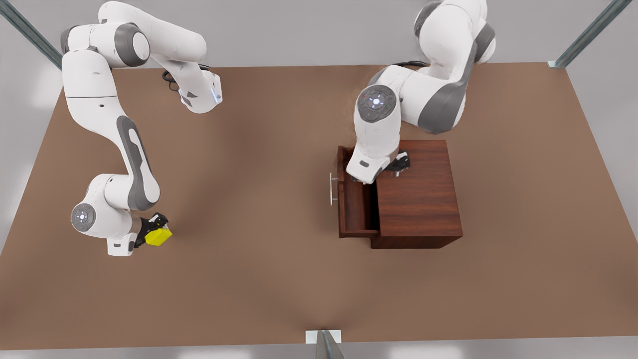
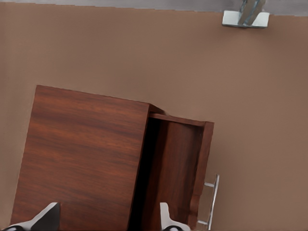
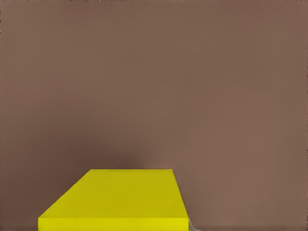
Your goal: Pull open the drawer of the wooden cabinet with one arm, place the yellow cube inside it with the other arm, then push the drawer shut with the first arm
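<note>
The wooden cabinet (image 1: 418,194) stands at the front view's right, with its drawer (image 1: 356,204) pulled out toward the left and its silver handle (image 1: 332,188) free. My left gripper (image 1: 397,163) hovers over the cabinet top beside the drawer's far end. In the left wrist view its fingers (image 2: 48,219) are spread wide over the cabinet (image 2: 82,149) and the drawer (image 2: 175,168), open and holding nothing. At the front view's left, my right gripper (image 1: 149,230) is shut on the yellow cube (image 1: 159,236), just above the table. The yellow cube (image 3: 120,199) is close under the right wrist camera.
A bare brown table (image 1: 259,199) lies between the two arms. A metal bracket (image 1: 323,336) sits at the near edge, also seen as the bracket (image 2: 245,18) in the left wrist view. Slanted frame posts (image 1: 588,35) rise at the far corners.
</note>
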`<state>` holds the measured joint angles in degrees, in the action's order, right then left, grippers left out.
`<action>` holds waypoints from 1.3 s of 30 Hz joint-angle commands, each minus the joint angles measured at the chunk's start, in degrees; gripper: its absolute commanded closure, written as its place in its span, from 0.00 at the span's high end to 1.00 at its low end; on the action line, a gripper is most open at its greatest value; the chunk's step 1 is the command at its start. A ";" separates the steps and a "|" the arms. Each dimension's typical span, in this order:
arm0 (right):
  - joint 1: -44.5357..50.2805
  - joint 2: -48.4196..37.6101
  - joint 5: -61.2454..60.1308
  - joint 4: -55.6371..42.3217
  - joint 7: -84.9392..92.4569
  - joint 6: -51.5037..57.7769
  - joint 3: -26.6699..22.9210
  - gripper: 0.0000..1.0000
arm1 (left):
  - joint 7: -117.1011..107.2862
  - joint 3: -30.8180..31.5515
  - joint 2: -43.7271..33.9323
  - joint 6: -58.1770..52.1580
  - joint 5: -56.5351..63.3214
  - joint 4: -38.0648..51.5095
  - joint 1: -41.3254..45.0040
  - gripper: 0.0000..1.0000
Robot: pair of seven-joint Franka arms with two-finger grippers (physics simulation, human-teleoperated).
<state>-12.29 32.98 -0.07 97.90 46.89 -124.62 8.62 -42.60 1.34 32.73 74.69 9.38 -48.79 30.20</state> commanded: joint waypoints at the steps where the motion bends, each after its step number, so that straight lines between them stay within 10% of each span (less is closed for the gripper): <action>1: 0.95 -0.55 0.68 -1.39 -1.28 0.25 1.04 0.58 | 20.79 0.07 -2.67 -17.30 -4.19 0.09 -7.43 1.00; 4: 10.34 -0.55 1.21 -9.30 -0.75 2.71 1.48 0.58 | 23.79 4.73 -16.83 -3.33 -11.05 -22.49 -19.83 1.00; 16: 43.49 7.97 5.52 -34.00 -0.75 0.96 1.13 0.59 | 20.80 6.04 -16.21 -6.40 -10.43 -22.49 -19.39 1.00; 39: 56.15 15.09 4.28 -33.74 -5.41 -10.12 1.48 0.58 | 20.71 8.06 -16.30 -7.55 -8.15 -22.49 -19.48 1.00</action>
<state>43.86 47.90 3.72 64.19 45.35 -132.92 10.10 -24.09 9.34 16.51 67.51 1.03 -71.30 10.67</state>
